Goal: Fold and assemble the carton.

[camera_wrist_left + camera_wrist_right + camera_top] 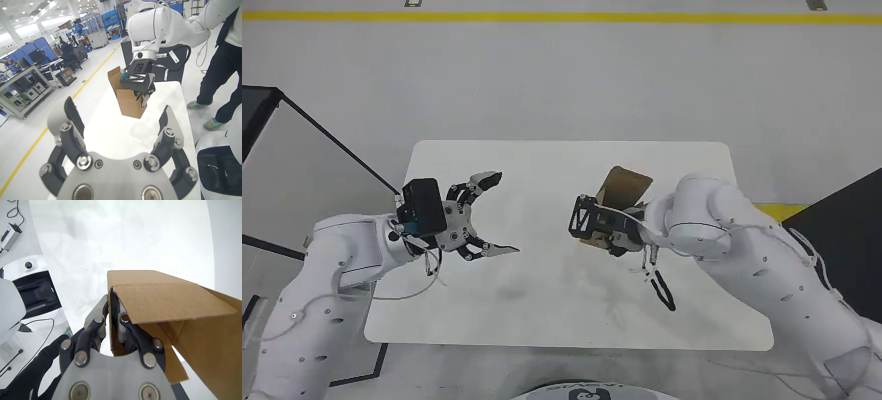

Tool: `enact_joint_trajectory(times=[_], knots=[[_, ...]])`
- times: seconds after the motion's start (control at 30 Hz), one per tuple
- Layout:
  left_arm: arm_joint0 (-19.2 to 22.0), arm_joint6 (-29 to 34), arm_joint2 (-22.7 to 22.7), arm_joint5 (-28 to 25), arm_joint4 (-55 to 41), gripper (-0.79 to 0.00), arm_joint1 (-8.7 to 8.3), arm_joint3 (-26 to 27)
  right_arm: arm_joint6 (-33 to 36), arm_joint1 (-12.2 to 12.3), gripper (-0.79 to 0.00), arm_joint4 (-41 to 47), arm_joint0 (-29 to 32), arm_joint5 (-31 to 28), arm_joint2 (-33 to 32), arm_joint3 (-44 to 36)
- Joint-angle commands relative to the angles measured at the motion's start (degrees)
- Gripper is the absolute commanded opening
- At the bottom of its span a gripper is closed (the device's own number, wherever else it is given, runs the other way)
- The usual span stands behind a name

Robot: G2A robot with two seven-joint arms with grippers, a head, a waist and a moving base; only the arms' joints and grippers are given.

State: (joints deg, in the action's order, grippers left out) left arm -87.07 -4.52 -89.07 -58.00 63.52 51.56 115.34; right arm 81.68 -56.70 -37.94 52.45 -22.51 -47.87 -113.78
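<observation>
Carton [130, 106] pinched by one wall in right gripper [111, 306], top flap up.
Probably light, thin, easily creased; best taken near fold lines. Left gripper [500, 215] spread wide, empty, well apart.

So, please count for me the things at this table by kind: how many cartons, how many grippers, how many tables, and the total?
Cartons: 1, the brown carton.
Grippers: 2, the left gripper open, and the right gripper shut on a wall of the carton.
Tables: 1, the white table.
Total: 4.
</observation>
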Motion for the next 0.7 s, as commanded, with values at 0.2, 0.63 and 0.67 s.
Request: enact_joint_trajectory(times=[0.2, 0.63, 0.67], knots=[[0.0, 0.0, 0.0, 0.0, 0.0, 0.0, 0.0, 0.0, -2.0, 0.1, -0.785, -2.9, 0.2, -2.1, 1.0, -0.8], [0.0, 0.0, 0.0, 0.0, 0.0, 0.0, 0.0, 0.0, -9.9, 3.4, -0.785, -11.1, -3.2, -10.0, 8.8, 2.6], [0.0, 0.0, 0.0, 0.0, 0.0, 0.0, 0.0, 0.0, -9.9, 3.4, -0.785, -11.1, -3.2, -10.0, 8.8, 2.6]])
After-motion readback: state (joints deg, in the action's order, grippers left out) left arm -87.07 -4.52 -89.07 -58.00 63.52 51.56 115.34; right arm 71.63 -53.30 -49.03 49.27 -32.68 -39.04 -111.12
